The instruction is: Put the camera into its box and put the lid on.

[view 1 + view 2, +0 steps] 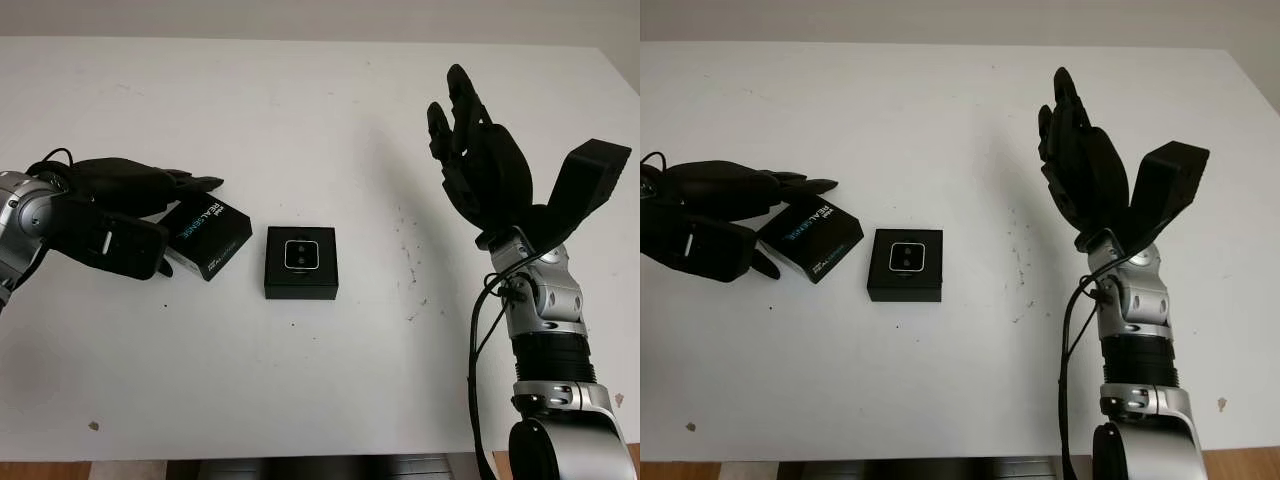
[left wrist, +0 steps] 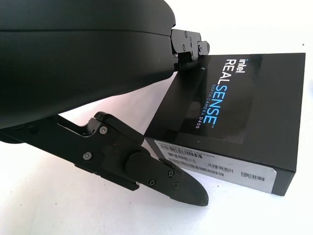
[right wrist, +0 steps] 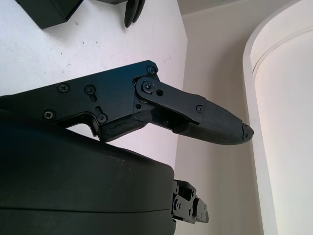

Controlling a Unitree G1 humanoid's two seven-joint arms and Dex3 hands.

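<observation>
1. Well, in the left eye view the camera [image 1: 301, 254] sits in its box [image 1: 301, 288] mid-desk [image 1: 300, 110]; the lid [image 1: 207, 237], likely light, stiff cardboard, lies just beside it toward the left edge.
2. Left wrist view: the left hand [image 2: 161, 122] brackets the lid's edges, best gripped there; whether it's clamped, I cannot tell.
3. Right eye view: the right hand [image 1: 1090, 180] is open, raised near the right edge.

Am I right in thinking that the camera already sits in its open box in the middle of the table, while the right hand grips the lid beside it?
Not quite: it is the left hand that brackets the lid, as the left eye view shows. The right hand is raised, open, over the table. The camera does sit in its open box mid-table.
</observation>
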